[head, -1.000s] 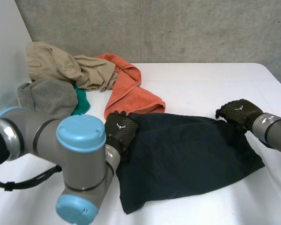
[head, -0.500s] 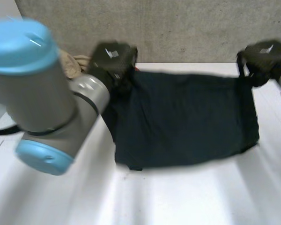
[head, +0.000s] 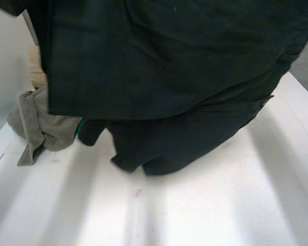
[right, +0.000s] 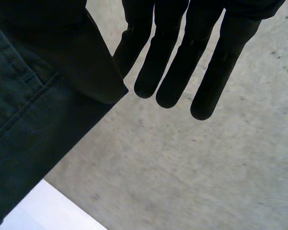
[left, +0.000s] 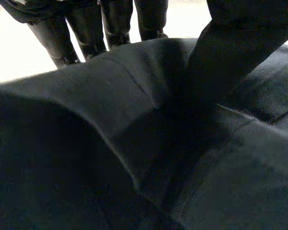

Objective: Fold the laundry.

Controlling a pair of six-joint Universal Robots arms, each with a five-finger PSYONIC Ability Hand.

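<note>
A dark navy garment (head: 169,66) hangs lifted high and spread wide in the head view; its lower part hangs in the air above the white table (head: 205,205). In the left wrist view my left hand (left: 86,28) is shut on the garment (left: 134,120): the fingers go behind a fold and the thumb (left: 240,52) presses on its front. In the right wrist view my right hand (right: 173,62) holds the garment's hemmed edge (right: 19,134), with the thumb (right: 86,62) pinching it against straight fingers.
At the table's left lies a crumpled grey cloth (head: 46,123), with a tan cloth (head: 37,72) behind it and a bit of teal cloth (head: 81,125) beside it. A concrete wall (right: 206,167) stands behind the table.
Both hands closed on the garment's far corners and lifted it off the table, up towards the head camera. It now hangs spread in front of that camera.
</note>
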